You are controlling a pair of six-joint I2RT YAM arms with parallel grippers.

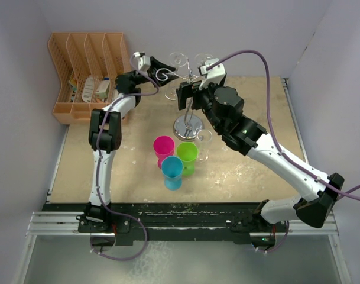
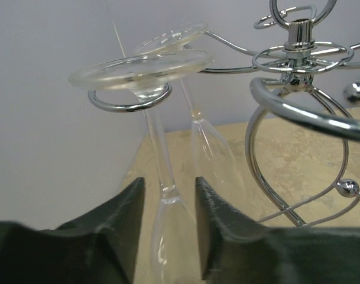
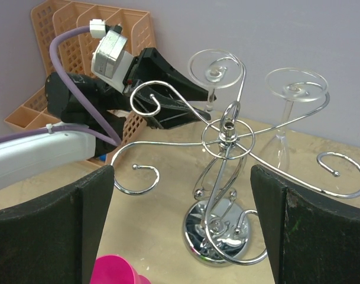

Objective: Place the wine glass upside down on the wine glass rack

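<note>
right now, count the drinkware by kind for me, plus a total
wine glasses hanging on the rack: 2
clear glass standing on the table: 1
plastic cups: 3 (pink, green, blue)
total: 6

Three plastic cups (image 1: 164, 145), two hanging wine glasses (image 2: 159, 148), one rack (image 3: 221, 232)

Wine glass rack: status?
Left hand open, straddling stem. Wine glass hanging upside down on wine glass rack. Right hand open, beside rack. Second glass hung close behind.
</note>
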